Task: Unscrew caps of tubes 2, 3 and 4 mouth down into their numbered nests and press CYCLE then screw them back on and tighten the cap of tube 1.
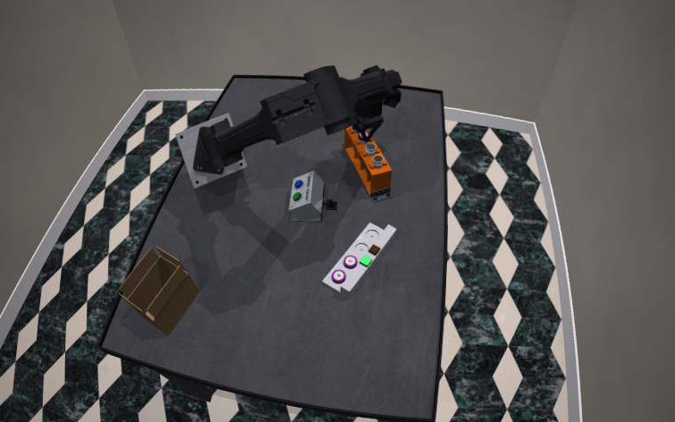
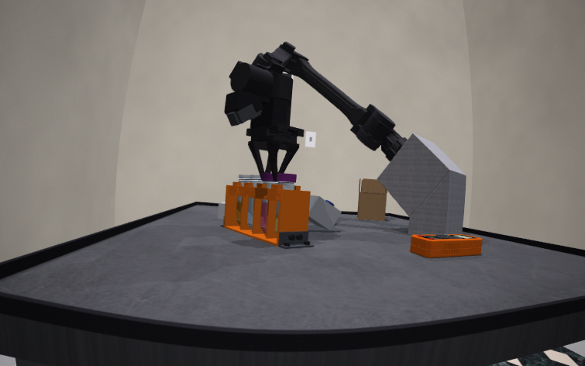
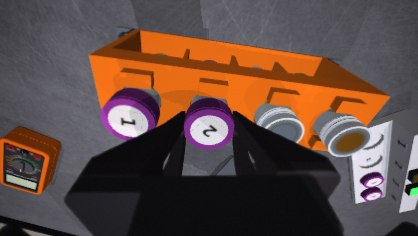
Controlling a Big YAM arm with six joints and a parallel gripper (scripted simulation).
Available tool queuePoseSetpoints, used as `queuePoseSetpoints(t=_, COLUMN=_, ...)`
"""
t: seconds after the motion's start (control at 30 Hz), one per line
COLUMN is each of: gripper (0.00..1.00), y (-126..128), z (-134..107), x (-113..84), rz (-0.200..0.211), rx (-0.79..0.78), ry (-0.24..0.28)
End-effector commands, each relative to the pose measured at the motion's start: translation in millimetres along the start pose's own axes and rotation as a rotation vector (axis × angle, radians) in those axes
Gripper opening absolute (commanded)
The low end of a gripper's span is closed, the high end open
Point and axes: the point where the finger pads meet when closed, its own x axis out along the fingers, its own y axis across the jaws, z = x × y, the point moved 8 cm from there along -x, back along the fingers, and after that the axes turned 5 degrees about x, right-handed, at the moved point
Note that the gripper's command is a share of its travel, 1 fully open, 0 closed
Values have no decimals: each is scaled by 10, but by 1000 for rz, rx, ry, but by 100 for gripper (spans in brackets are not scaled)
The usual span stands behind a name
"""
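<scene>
My gripper [image 1: 367,137] [image 2: 273,177] [image 3: 209,118] points down and is shut on the cap of tube 2 [image 3: 209,131], on its tube in the orange decapping station [image 1: 380,181] [image 2: 294,208]. How tight it sits cannot be seen. Cap 1 [image 3: 128,121] is on tube 1. Tube 3 [image 1: 370,148] [image 3: 287,129] and tube 4 [image 1: 378,160] [image 3: 350,142] are open. In the white cap tray [image 1: 388,234], cap 3 [image 1: 350,261] and cap 4 [image 1: 338,275] lie flat; nests 1 and 2 are empty. The green lamp [image 1: 365,260] is lit, the amber lamp [image 1: 374,249] dark.
The grey key housing [image 1: 307,209] with the blue CYCLE key [image 1: 298,183] and green READY key [image 1: 297,196] stands between arm base and station. An open cardboard box [image 1: 177,299] [image 2: 371,206] stands at a table corner. An orange multimeter [image 2: 446,246] [image 3: 30,160] lies beyond tube 1.
</scene>
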Motion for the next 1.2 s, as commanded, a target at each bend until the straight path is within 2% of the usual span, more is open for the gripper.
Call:
queuePoseSetpoints(t=0.0, gripper=0, y=20, z=73, x=-14, rz=1, rx=249, ry=1)
queuePoseSetpoints(t=0.4, gripper=0, y=23, z=63, x=-7, rz=0, rx=777, ry=2)
queuePoseSetpoints(t=0.47, gripper=0, y=24, z=64, x=-8, rz=0, rx=847, ry=3)
queuePoseSetpoints(t=0.53, gripper=0, y=24, z=64, x=-8, rz=0, rx=847, ry=3)
queuePoseSetpoints(t=0.83, gripper=0, y=27, z=59, x=-1, rz=0, rx=1275, ry=3)
queuePoseSetpoints(t=1.03, gripper=0, y=30, z=57, x=-1, rz=1, rx=1526, ry=2)
queuePoseSetpoints(t=1.1, gripper=0, y=30, z=57, x=-1, rz=1, rx=1526, ry=2)
queuePoseSetpoints(t=1.17, gripper=0, y=33, z=58, x=-4, rz=1, rx=1647, ry=2)
